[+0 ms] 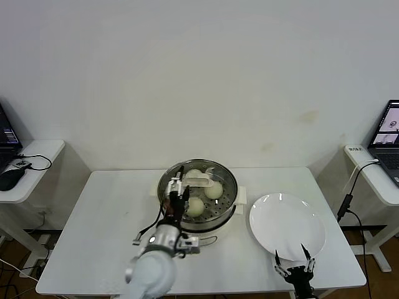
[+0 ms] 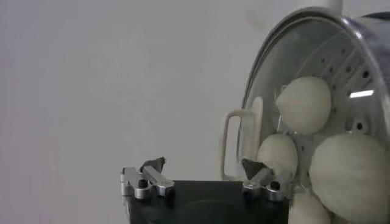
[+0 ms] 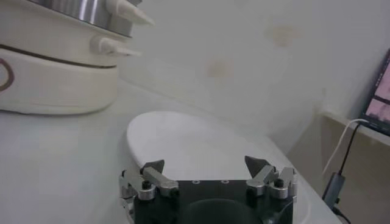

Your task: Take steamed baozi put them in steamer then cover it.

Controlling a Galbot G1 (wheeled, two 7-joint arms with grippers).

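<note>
Surroundings: a white plate (image 1: pixel 288 225) lay right of the steamer (image 1: pixel 198 193) on the white table (image 1: pixel 106 218); side desks stood far left and far right, the right one bearing a laptop (image 1: pixel 388 140).
In the way: the left gripper (image 1: pixel 177 198) hung over the steamer's near-left rim, its arm covering part of the pot.
Steamer: at the table's middle, on its cream base.
Cover: the glass cover (image 1: pixel 201 182) sat on the steamer; its bar handle ran left to right.
Baozi: steamed baozi (image 1: pixel 195 207) lay inside, seen through the glass; at least three showed.
Left gripper: fingers spread wide, holding nothing, beside the handle.
Right gripper (image 1: pixel 294 263): at the table's near edge by the plate, fingers spread wide, empty.
</note>
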